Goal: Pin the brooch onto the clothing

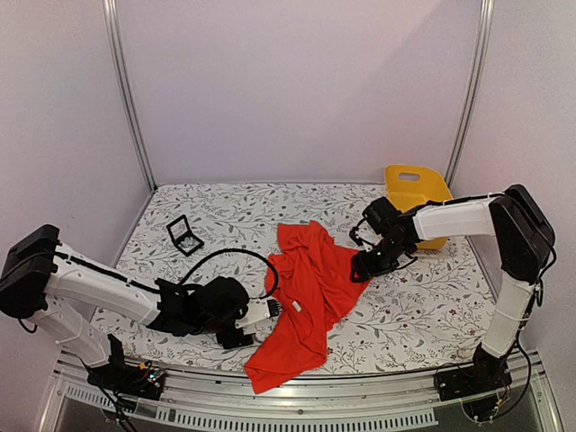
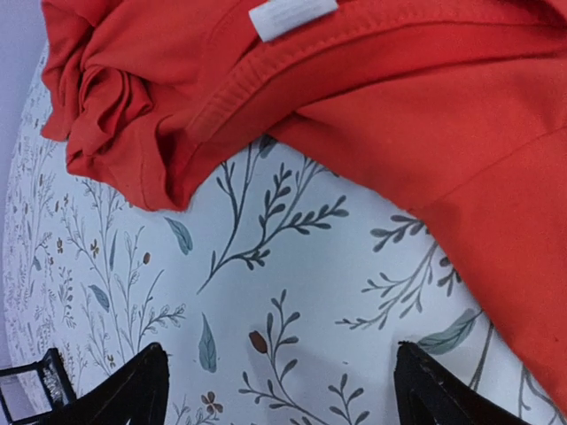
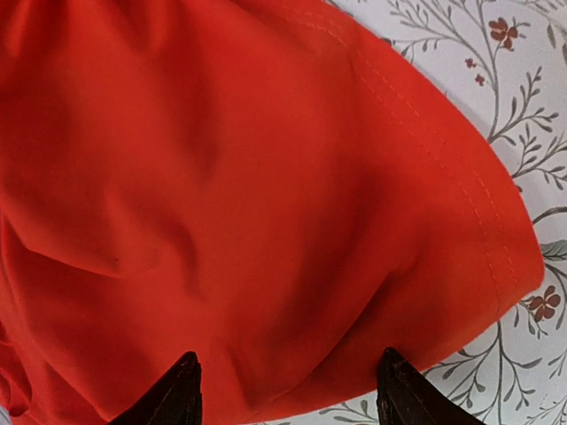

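Floral desk (image 1: 432, 297) has the shirt (image 1: 306, 297) crumpled mid-desk, reaching the near edge. Soft, floppy stuff, so I'd grab the thick collar (image 2: 292, 62). Both spread and empty: left tool (image 2: 279, 390), right tool (image 3: 288, 394). Can't spot the brooch.

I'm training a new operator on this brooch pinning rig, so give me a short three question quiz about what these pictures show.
1. True or false: the bright red-orange short-sleeved T-shirt lies smoothed flat on the floral-print table.
2. Fill in: the yellow plastic basket stands at the table's far ___ corner.
3. What do the open fingers of the left gripper hold? A) nothing B) a fold of the T-shirt C) the basket's rim
Key: 1 false, it is crumpled; 2 right; 3 A.
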Controlling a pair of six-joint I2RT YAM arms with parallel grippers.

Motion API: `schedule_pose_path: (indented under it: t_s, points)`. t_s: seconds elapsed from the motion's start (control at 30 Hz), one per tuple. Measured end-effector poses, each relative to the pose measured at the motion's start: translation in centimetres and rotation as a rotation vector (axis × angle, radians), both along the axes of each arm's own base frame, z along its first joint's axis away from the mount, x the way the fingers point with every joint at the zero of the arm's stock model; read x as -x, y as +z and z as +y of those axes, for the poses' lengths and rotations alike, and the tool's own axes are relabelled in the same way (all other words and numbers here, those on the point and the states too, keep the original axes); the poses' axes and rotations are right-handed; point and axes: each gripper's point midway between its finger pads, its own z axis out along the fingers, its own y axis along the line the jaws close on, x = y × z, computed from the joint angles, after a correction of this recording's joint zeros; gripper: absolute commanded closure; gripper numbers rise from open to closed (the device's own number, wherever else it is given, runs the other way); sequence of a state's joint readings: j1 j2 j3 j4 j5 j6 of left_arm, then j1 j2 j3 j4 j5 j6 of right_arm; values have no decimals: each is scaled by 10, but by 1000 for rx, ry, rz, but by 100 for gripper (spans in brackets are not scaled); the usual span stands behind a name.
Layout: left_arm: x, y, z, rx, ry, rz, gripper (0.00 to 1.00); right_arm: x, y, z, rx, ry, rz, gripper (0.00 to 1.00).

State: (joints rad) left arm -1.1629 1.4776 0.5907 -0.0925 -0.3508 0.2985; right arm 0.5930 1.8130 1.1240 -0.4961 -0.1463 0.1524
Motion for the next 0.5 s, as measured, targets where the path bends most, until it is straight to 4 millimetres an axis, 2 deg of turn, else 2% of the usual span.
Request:
schedule_pose_path:
  t_s: [0.07,0.1,0.17,0.23,0.3,0.4,0.47,0.5]
  points:
    - [-6,5,-3,13,-1,-25,12,-2,-15,-2,45,2,31,47]
    - [-9,8,-4,22,-2,-34,11,-12,-11,2,50,-2,13,50]
    - [-16,16,-4,48,8,-52,11,-36,-9,13,67,2,-17,57]
    - [-25,29,-3,82,27,-80,9,-65,-17,25,99,5,-38,62]
    - [-35,48,-2,136,55,-122,8,-94,-11,38,117,18,-85,64]
    - [-47,76,-1,222,95,-175,6,-160,1,65,131,35,-194,57]
    - [-56,96,3,282,130,-209,5,-207,18,84,112,40,-308,51]
    - [-60,105,5,311,148,-226,3,-223,25,90,101,37,-355,49]
